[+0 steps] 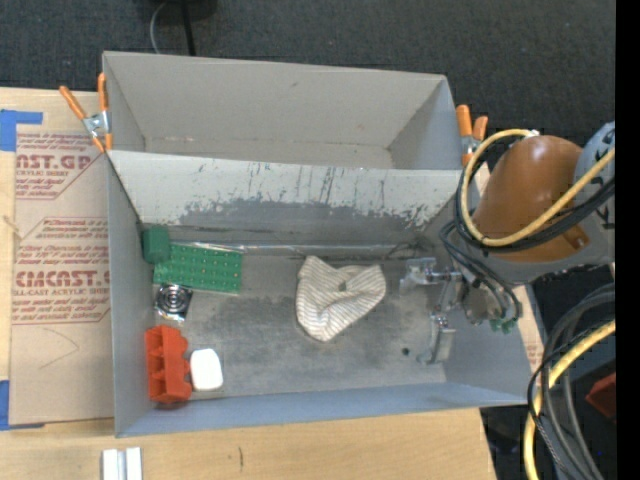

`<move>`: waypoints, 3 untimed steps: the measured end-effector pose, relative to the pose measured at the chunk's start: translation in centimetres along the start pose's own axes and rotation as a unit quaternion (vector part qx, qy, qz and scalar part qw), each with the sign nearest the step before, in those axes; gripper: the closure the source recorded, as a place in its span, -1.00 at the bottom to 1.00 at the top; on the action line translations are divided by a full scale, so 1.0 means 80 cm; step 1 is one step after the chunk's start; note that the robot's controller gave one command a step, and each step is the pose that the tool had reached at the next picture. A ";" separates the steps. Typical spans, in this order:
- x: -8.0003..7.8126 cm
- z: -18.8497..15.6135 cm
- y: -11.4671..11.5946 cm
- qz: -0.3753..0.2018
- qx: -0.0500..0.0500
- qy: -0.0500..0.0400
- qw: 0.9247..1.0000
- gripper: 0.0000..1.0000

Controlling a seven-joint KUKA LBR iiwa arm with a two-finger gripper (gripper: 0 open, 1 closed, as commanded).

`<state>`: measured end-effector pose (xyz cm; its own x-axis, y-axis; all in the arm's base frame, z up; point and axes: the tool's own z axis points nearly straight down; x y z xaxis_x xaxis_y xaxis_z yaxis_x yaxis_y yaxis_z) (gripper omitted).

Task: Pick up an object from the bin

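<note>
Crumpled white striped cloth [338,296] lies mid-floor of the bin [280,118], toward its back wall. Gripper [430,313] sits just beside it near the bin's right wall, its 2 fingers [437,343] spread, nothing between them. Left side: green studded plate [205,266], small square metal piece [172,300]. Front-left corner: red block [167,365] touching white block [206,370].

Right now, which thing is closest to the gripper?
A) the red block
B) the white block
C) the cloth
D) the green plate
C: the cloth lies in the middle of the bin, just left of the gripper, while everything else sits at the far left end.
</note>
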<state>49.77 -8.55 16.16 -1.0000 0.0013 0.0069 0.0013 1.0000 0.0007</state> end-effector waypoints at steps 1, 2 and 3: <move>-0.002 -0.006 0.000 -0.001 0.000 -0.004 1.000 -1.00; -0.054 0.028 0.044 -0.023 0.001 -0.003 1.000 -1.00; -0.052 0.093 0.057 -0.017 0.000 -0.006 1.000 -1.00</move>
<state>53.91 -3.96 8.66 -0.9994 -0.0330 -0.0055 -0.0330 0.9995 0.0013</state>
